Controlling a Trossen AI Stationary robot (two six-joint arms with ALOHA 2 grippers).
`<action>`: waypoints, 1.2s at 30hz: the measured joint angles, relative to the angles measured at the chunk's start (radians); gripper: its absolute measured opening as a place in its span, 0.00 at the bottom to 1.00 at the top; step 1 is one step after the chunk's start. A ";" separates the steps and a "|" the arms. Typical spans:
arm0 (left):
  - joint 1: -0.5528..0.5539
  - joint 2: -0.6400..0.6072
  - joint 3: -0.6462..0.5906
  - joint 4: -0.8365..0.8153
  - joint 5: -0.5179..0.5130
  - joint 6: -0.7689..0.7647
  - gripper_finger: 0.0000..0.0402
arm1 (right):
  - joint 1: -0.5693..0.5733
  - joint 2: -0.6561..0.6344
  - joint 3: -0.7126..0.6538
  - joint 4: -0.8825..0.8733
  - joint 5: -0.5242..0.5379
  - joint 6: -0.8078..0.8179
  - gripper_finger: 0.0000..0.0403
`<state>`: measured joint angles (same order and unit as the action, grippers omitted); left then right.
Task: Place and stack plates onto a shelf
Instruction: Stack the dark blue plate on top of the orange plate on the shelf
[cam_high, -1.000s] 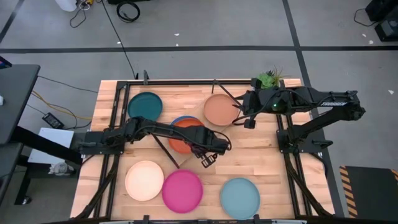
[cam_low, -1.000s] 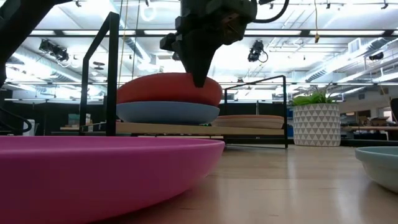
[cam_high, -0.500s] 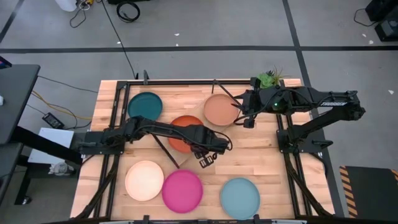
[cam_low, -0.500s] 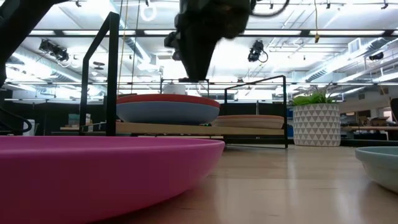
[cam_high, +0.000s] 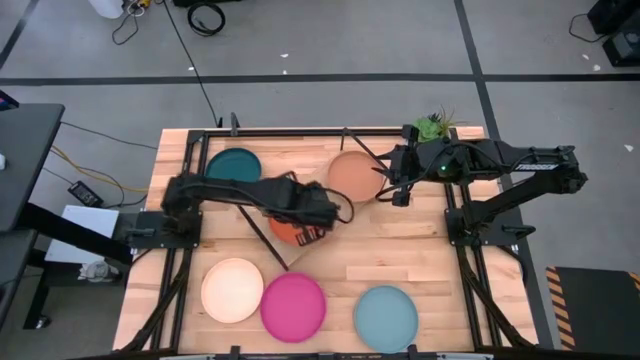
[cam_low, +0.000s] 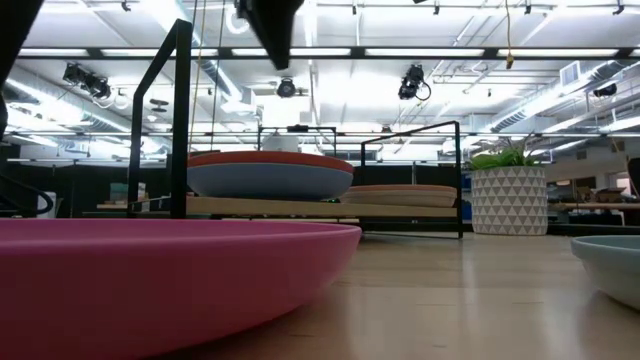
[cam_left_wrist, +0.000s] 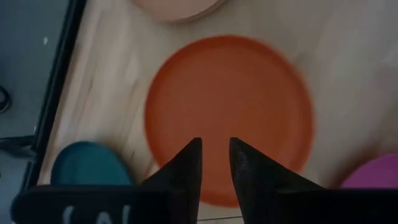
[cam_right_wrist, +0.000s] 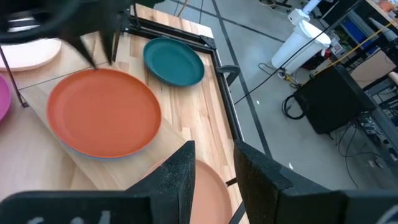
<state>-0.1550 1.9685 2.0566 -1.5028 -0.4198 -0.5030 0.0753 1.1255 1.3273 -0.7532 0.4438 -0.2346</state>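
The left gripper (cam_left_wrist: 215, 155), fingers nearly together and empty, hovers above the round orange plate (cam_left_wrist: 227, 115). The right gripper (cam_right_wrist: 211, 163), slightly apart, waits beside the tan-brown round plate (cam_high: 352, 177).

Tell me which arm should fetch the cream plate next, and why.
Left. The left gripper hangs over the orange plate on the shelf, on the cream plate's side. The right gripper sits by the tan-brown plate, farther away.

lab/workshop hall | grey taped floor (cam_high: 330, 90) | ceiling strip lights (cam_low: 420, 52) | loose cables (cam_high: 205, 17)
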 joint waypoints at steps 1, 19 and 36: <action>0.009 -0.031 -0.047 0.019 -0.003 0.001 0.20 | 0.000 0.000 0.000 0.000 0.000 0.003 0.29; 0.330 -0.547 -0.859 0.489 0.168 0.167 0.13 | 0.000 0.000 0.000 0.028 -0.011 -0.004 0.29; 0.532 -0.783 -1.284 0.808 0.252 0.291 0.13 | -0.001 0.001 0.000 0.035 -0.019 0.004 0.29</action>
<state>0.3773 1.1858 0.7726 -0.6945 -0.1680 -0.2119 0.0746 1.1263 1.3277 -0.7180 0.4244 -0.2306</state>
